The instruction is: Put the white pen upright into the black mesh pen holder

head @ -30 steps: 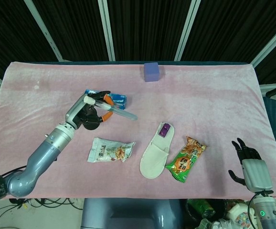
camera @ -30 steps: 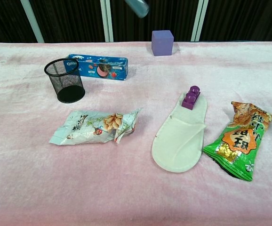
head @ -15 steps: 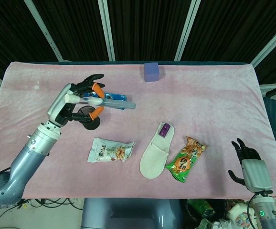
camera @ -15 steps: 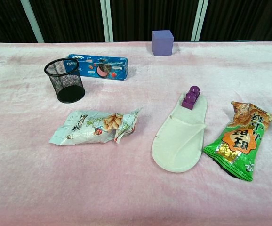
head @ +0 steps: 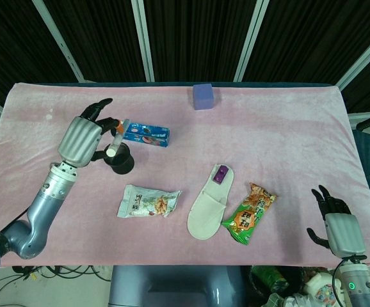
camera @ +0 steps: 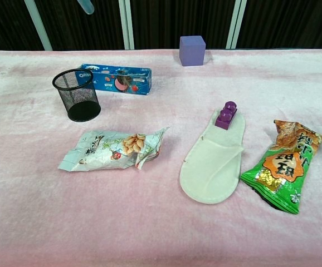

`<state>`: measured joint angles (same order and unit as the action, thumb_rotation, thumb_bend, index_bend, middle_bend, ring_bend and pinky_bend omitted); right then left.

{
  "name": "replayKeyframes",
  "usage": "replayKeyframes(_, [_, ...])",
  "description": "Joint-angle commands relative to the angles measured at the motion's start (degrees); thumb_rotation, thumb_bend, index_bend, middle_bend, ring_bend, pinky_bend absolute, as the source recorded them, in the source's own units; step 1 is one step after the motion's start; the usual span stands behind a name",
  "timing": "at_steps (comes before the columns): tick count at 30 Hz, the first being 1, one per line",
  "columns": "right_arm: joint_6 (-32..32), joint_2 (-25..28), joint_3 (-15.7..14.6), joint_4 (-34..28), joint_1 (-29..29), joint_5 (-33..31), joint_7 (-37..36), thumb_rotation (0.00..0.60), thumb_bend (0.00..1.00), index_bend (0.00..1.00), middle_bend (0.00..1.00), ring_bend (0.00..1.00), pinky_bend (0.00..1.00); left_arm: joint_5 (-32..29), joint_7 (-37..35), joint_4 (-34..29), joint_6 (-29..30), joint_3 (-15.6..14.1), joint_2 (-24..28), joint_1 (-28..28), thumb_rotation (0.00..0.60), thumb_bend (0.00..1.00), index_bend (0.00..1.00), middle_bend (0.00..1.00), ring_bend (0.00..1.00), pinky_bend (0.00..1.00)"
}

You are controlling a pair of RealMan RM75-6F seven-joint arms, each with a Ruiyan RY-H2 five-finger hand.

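White against the pink cloth, the white pen sits pinched in the left hand at the centre left of the head view, seen along its length there and so clearly tilted, just above the black mesh pen holder. In the chest view only the pen's lower tip shows, at the very top left edge, well above the holder's rim and a little to its right. The holder stands upright and looks empty, just left of the blue biscuit box. The right hand hangs at the lower right corner of the head view, over the cloth near its right edge, fingers apart and holding nothing. By my reading the step in hand is the lining-up: the pen is carried but still tilted and not yet in. The next move calls for bringing the tip squarely over the holder's mouth, lowering it past the rim, and only then letting go, so that it neither catches the mesh edge nor tips the light holder over.
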<state>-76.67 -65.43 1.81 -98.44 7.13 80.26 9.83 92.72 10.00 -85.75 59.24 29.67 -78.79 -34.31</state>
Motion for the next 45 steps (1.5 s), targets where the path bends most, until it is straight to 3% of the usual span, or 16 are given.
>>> replayKeyframes(1, [0.1,0.0,0.0,0.0,0.1,0.0,0.0,0.600,0.18,0.00,0.02,0.17,0.16,11.3,17.4,13.2,7.8,-5.9,-2.9,-4.4,0.600,0.40,0.64,0.57,0.10,0.21])
replayKeyframes(7, [0.3,0.0,0.0,0.0,0.1,-0.2,0.0,0.600,0.17,0.00,0.02,0.17,0.16,11.5,26.3,17.1,7.9,-7.2,-2.0,-5.9,0.600,0.40,0.64,0.57,0.10,0.21])
replayKeyframes(10, [0.3,0.0,0.0,-0.1,0.1,-0.3,0.1,0.600,0.17,0.00,0.02,0.17,0.16,8.9,26.1,15.6,7.4,-7.4,-1.7,-5.7,0.600,0.40,0.64,0.57,0.10,0.21])
replayKeyframes(15, [0.2,0.0,0.0,-0.1,0.1,-0.3,0.3,0.600,0.17,0.00,0.02,0.17,0.16,-1.5,18.2,5.8,3.5,-6.7,-1.7,-4.8,0.600,0.40,0.65,0.57,0.10,0.21])
replayKeyframes(17, [0.1,0.0,0.0,-0.1,0.0,-0.4,0.3,0.600,0.17,0.00,0.02,0.17,0.16,-7.3,13.1,-1.1,0.8,-5.5,-0.7,-4.6,0.600,0.40,0.65,0.57,0.10,0.21])
replayKeyframes(21, [0.1,0.0,0.0,-0.1,0.0,-0.3,0.4,0.600,0.17,0.00,0.02,0.17,0.16,-20.9,0.5,-15.6,-4.0,-1.2,1.9,-4.3,0.600,0.40,0.65,0.57,0.10,0.21])
replayKeyframes(24, [0.0,0.0,0.0,-0.1,0.0,-0.2,0.4,0.600,0.18,0.00,0.02,0.17,0.16,-27.9,-7.2,-22.8,-6.6,1.8,3.8,-4.2,0.600,0.40,0.65,0.57,0.10,0.21])
replayKeyframes(27, [0.0,0.0,0.0,-0.1,0.0,-0.2,0.3,0.600,0.18,0.00,0.02,0.17,0.16,-36.4,-19.9,-31.4,-10.5,6.9,7.0,-3.2,0.600,0.40,0.65,0.57,0.10,0.21])
replayKeyframes(29, [0.0,0.0,0.0,-0.1,0.1,-0.1,0.3,0.600,0.18,0.00,0.02,0.17,0.16,-45.0,-39.7,-39.3,-14.4,16.6,10.0,-0.5,0.600,0.40,0.65,0.57,0.10,0.21])
replayKeyframes(31, [0.0,0.0,0.0,-0.1,0.1,-0.1,0.3,0.600,0.18,0.00,0.02,0.17,0.16,-45.3,-47.4,-40.1,-18.2,20.9,12.6,1.7,0.600,0.40,0.65,0.57,0.10,0.22])
replayKeyframes(34, [0.0,0.0,0.0,-0.1,0.0,-0.1,0.3,0.600,0.18,0.00,0.02,0.17,0.16,-42.1,-54.0,-40.1,-20.9,24.4,14.2,4.4,0.600,0.40,0.65,0.57,0.10,0.23])
replayKeyframes(38, [0.0,0.0,0.0,-0.1,0.1,-0.2,0.5,0.600,0.17,0.00,0.02,0.17,0.16,-37.1,-57.2,-39.5,-21.3,24.9,15.2,6.6,0.600,0.40,0.65,0.57,0.10,0.23])
replayKeyframes(42, [0.1,-0.1,0.0,-0.2,0.1,-0.3,0.7,0.600,0.17,0.00,0.02,0.17,0.16,-31.7,-55.4,-37.9,-21.1,22.1,16.5,7.3,0.600,0.40,0.65,0.57,0.10,0.24])
replayKeyframes(45, [0.0,-0.1,0.0,-0.2,0.0,-0.3,0.7,0.600,0.17,0.00,0.02,0.17,0.16,-22.7,-38.3,-32.7,-15.6,14.4,15.9,5.8,0.600,0.40,0.65,0.57,0.10,0.24])
